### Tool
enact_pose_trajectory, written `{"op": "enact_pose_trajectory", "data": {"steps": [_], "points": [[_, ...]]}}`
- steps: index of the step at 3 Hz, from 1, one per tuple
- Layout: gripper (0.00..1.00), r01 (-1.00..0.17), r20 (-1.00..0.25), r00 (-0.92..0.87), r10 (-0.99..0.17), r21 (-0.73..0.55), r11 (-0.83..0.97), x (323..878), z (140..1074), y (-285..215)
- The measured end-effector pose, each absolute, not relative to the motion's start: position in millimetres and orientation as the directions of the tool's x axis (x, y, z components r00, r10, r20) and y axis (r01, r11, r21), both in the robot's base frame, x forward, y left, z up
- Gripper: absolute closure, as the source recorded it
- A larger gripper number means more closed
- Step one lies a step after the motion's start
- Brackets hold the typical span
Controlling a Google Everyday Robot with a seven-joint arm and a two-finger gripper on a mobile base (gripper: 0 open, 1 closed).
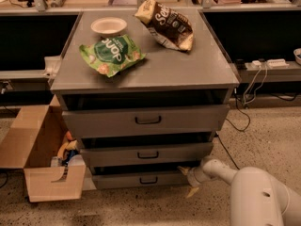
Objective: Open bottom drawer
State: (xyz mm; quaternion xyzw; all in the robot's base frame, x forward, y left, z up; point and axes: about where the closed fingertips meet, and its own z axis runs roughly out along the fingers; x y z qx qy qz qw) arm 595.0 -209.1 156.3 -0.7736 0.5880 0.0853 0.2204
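The white two-finger gripper (188, 181) sits low near the speckled floor, on the end of a white arm (256, 197) that enters from the lower right. Its 2 yellowish fingertips (183, 170) are apart: 1 points up by the right end of the bottom drawer front, the other angles down toward the floor. Whether the upper tip touches the metal cannot be told.

Directly left of the gripper is the grey metal bottom drawer (122, 181), a low, narrow front with a small dark loop handle (148, 180) at its middle, well left of the fingertips. A dark gap shows above this front.

Above the gripper and to its left are the middle grey drawer front (117, 155) and the taller top grey drawer front (103, 122), each with a dark handle. Higher still, the flat grey cabinet top (188, 69) carries a white bowl (108, 26), a green snack bag (112, 54) and a brown snack bag (165, 25).

Far to the gripper's left, an open cardboard box (37, 182) stands on the floor beside the cabinet. Up and to the right of the gripper, dark cables (237, 108) trail down.
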Motion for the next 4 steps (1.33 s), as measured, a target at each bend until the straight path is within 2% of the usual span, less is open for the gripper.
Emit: {"op": "enact_pose_trajectory", "data": {"steps": [2,3,4], "points": [[0.65,-0.946,-0.42,0.308,-0.854,-0.23,-0.228,564.2,181.8,-202.8],[0.93,-0.953,-0.453,0.292,-0.842,-0.211,-0.217,548.4,185.5,-207.0],[0.78,-0.953,-0.453,0.292,-0.842,-0.211,-0.217,547.9,185.5,-206.0]]}}
